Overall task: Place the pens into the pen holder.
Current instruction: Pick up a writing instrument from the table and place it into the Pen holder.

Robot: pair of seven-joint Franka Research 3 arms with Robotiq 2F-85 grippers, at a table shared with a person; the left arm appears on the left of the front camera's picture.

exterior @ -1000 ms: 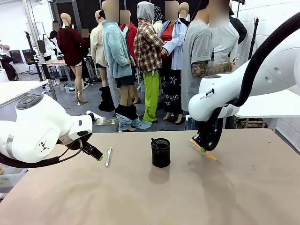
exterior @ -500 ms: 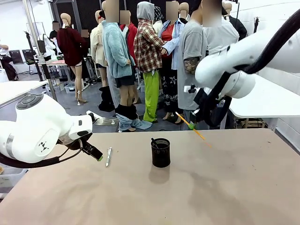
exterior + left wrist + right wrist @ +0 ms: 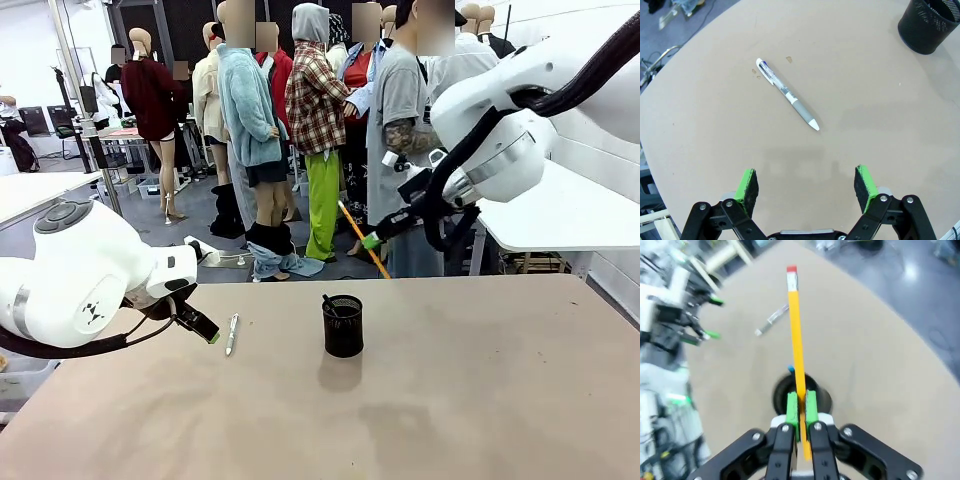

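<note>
pencil (image 3: 356,228) clenched in my right pincer (image 3: 373,240), high over pen holder (image 3: 343,326), dark pen (image 3: 327,300) already inside. step: carry to cup. next, i reckon: line up over rim, tip down, release. left pincer (image 3: 807,182) released, empty, white pen (image 3: 787,93) near. worktop (image 3: 450,400) open all round, far edge close behind holder.

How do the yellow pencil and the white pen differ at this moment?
The yellow pencil is in the air, slanted, clamped in the shut right hand; the white pen lies flat on the table, untouched, before the open left hand. The pencil is orange-yellow with a red end; the pen is white and grey. Both are outside the pen holder.
</note>
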